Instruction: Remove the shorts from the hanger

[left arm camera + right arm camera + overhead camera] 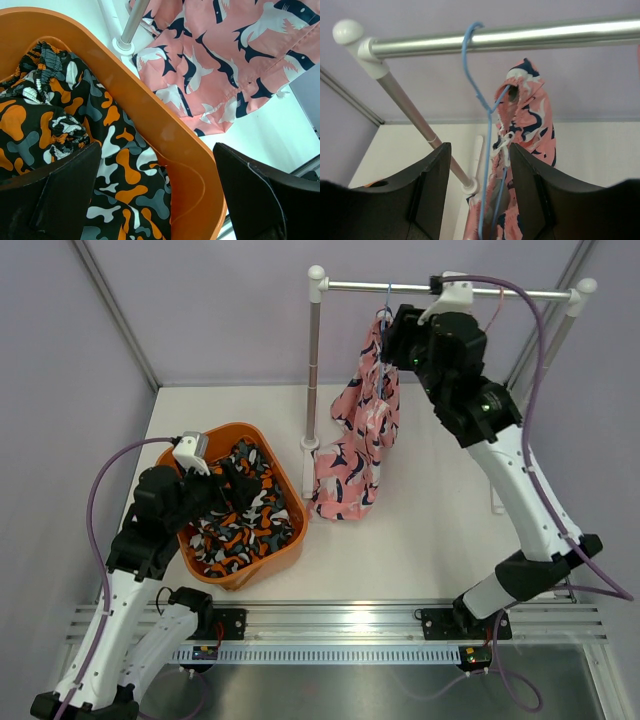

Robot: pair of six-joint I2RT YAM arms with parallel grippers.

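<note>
— White tabletop (430, 530) is seen beneath both arms. What is found up by the right pincer (480, 150)?
— A metal rail (520, 37) is seen just above it. The pink shorts (355, 455) with navy and white blotches are hung below and ahead of it, their lower end laid on the table.
— And by the left pincer (157, 150)?
— An orange basket (150, 125) is seen directly under it, with the camouflage shorts (75, 115) heaped inside, below the fingers.
— What is seen between the right one's fingers?
— The blue hanger (487, 150), hooked on the rail; its wire is passed down between them together with the waistband.
— How are the pincers held?
— Both are held spread apart. Nothing is gripped by the left; whether the wire is touched by the right cannot be told
</note>
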